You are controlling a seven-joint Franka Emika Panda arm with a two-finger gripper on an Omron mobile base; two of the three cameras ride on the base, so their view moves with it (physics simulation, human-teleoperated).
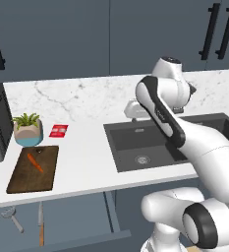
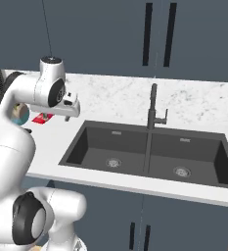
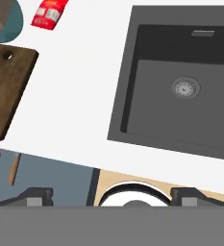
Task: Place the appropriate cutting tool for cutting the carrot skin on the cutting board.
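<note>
The fingers (image 3: 111,196) stand spread wide at the bottom of the hand view, grasping nothing, above the front edge of the white table (image 3: 80,96) beside the dark sink (image 3: 180,86). Below that edge lies an open drawer (image 1: 62,221) with a blue-grey floor; in it rest the light-grey peeler (image 1: 12,217) and, just beside it, a knife (image 1: 41,224) with an orange-brown handle. Up on the table the dark wooden cutting board (image 1: 22,179) carries the small orange carrot (image 1: 35,163) near its far end. Behind the board stands a potted plant (image 1: 27,129) in a blue-and-cream pot, and next to it a red packet (image 1: 58,130) whose white label is too small to read. A marble backsplash (image 1: 86,93) runs behind the table under dark blue-grey cabinets (image 1: 86,34) with black bar handles. A dark faucet (image 2: 153,110) rises behind the double sink.
</note>
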